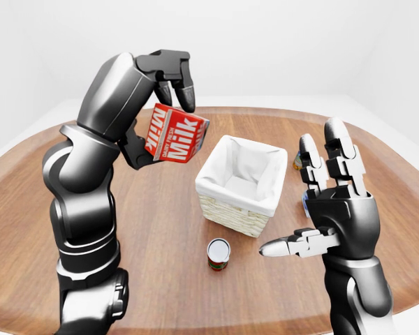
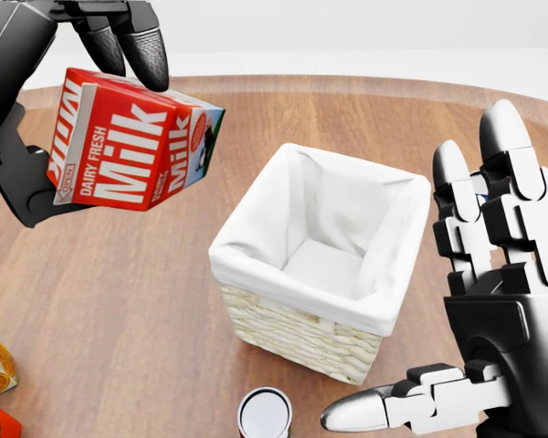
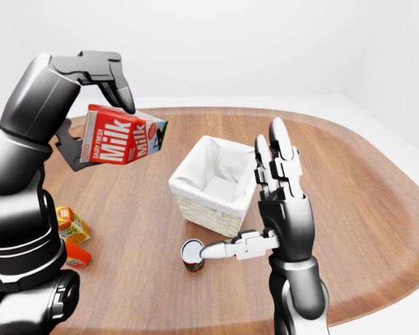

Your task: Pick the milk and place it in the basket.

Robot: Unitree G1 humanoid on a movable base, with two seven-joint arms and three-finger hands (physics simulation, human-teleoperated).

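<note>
At the left of the head view, the black left hand (image 2: 73,109) is clamped on the red rectangular milk carton with white lettering (image 2: 132,151): 2 fingers press its top edge and a thumb part braces it from below left. The carton is held on its side, tilted, clear of the round wooden worktop (image 1: 160,230), and up and to the left of the square wicker basket with white cloth lining (image 2: 315,265), not yet over its opening.

Judgement: the pick is complete and the carry to the basket is in hand. The next move calls for shifting the carton rightward until it sits above the lining, lowering it inside, then releasing. The carton's length looks close to the basket's opening, so its tilt may need correcting to avoid catching the rim.

Below the basket in the left-eye view, a small red tin can with a silver lid (image 1: 218,253) stands on the worktop, apart from the wicker wall.

At the right, the black-and-silver right hand (image 1: 335,202) is empty, fingers extended upward and thumb pointing left, just beside the basket's right wall.

The right-eye view alone shows orange and red packets (image 3: 71,234) low at the left; the head view catches only their edge. The left-eye view shows small items behind the right hand, too hidden to identify.
</note>
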